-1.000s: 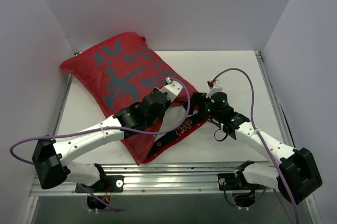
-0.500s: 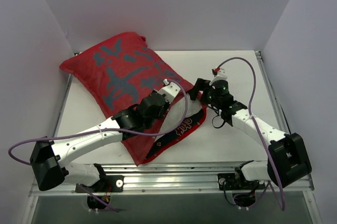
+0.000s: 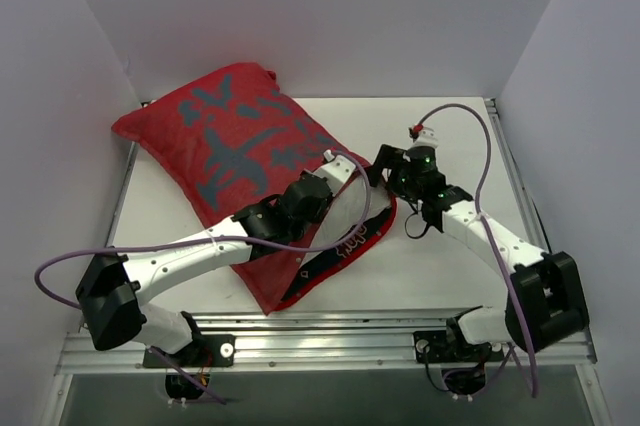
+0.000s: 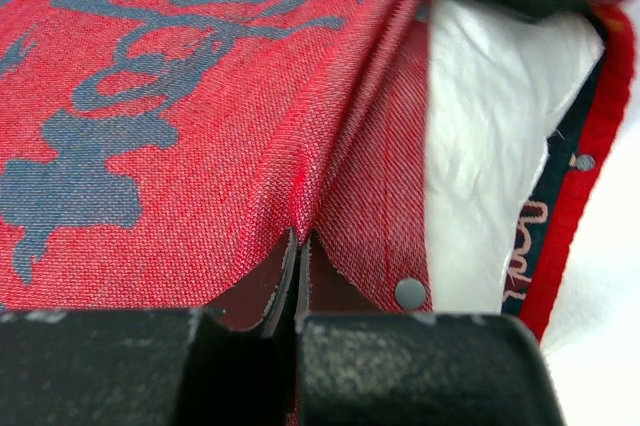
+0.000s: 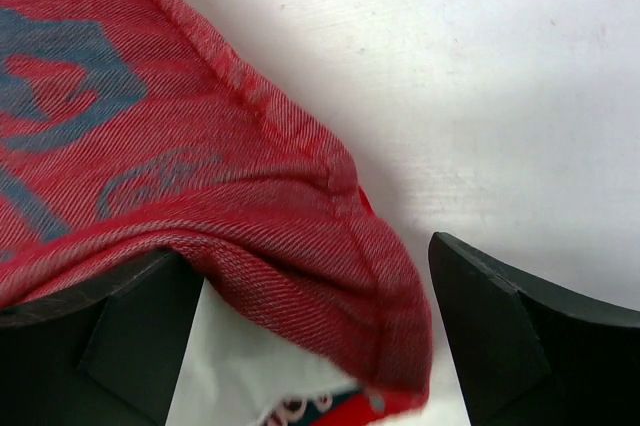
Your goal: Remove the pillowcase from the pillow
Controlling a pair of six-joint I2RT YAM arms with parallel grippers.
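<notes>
The red pillowcase point(image 3: 230, 151) with dark grey marks lies from the back left to the table's middle, stuffed with the pillow. Its open end with a dark inner band point(image 3: 335, 251) faces the front. My left gripper point(image 3: 343, 168) is shut on a fold of the case's upper edge point(image 4: 300, 241). The white pillow point(image 4: 490, 126) shows inside the opening, right of that fold. My right gripper point(image 3: 374, 172) is open, its jaws astride the case's red corner point(image 5: 330, 236), with the pillow point(image 5: 250, 371) showing beneath it.
The white table point(image 3: 450, 126) has bare surface to the right of the case. Grey walls close in the back and both sides. A metal rail point(image 3: 330, 331) runs along the front edge. Purple cables loop off both arms.
My left gripper has barely moved with the case's edge in it. My right gripper has moved back and now stands around the case's corner.
</notes>
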